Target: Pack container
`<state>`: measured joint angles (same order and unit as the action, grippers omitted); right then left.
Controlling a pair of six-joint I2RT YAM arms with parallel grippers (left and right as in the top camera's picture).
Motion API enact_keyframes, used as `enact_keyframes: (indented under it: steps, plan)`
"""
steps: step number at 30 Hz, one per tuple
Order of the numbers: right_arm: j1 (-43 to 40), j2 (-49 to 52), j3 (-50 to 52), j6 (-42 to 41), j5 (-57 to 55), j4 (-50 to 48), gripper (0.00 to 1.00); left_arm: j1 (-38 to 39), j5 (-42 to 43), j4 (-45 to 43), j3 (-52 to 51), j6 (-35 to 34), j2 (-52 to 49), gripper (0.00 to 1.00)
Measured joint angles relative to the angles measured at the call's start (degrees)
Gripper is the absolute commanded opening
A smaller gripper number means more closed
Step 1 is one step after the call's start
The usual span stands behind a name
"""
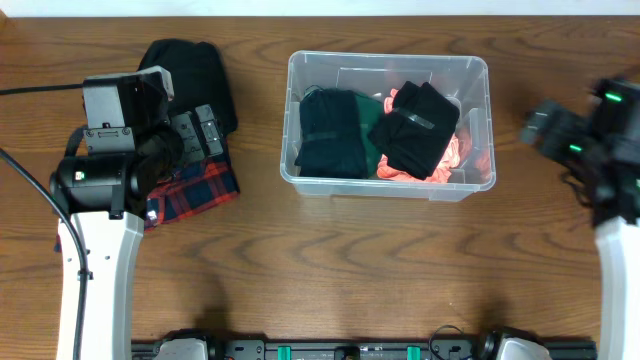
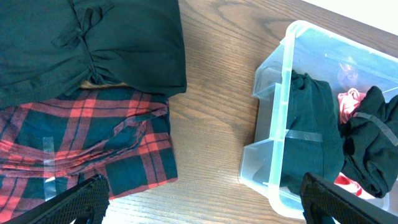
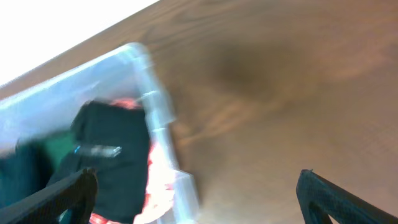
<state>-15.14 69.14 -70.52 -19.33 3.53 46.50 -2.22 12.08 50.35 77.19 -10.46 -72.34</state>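
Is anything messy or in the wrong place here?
Nothing is spilled or broken. Two pieces of clothing lie outside the container: a red plaid cloth and a black cloth, overlapping on the table to its left. Inside, an orange cloth looks bunched up under a black bundle.

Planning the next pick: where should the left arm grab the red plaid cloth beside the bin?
Pinch the plaid cloth at its edge facing the container, coming straight down. It lies flat and folded; the black garment overlaps another edge, while this one is free.
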Motion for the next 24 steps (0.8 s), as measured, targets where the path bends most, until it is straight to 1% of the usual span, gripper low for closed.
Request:
enact_keyframes:
  steps: [4,7,10,16,24]
  plan:
    - [-10.3,-1.9,0.0,-3.2,3.0,4.0,0.99,0.0,0.0,0.0,0.0,0.0,0.0,0.98]
    - [-14.5,-1.9,0.0,-4.6,5.2,6.6,0.99,0.0,0.0,0.0,0.0,0.0,0.0,0.98]
    - [-15.7,-1.9,0.0,-5.1,6.8,8.3,0.99,0.0,0.0,-0.5,0.0,-0.1,0.0,0.98]
    - [-15.8,-1.9,0.0,-5.7,8.2,8.5,0.99,0.0,-0.1,-0.8,0.0,-0.2,0.0,0.98]
    - [-15.8,-1.9,0.0,-5.7,8.5,8.5,0.99,0.0,-4.2,-1.2,0.0,0.0,-0.5,0.98]
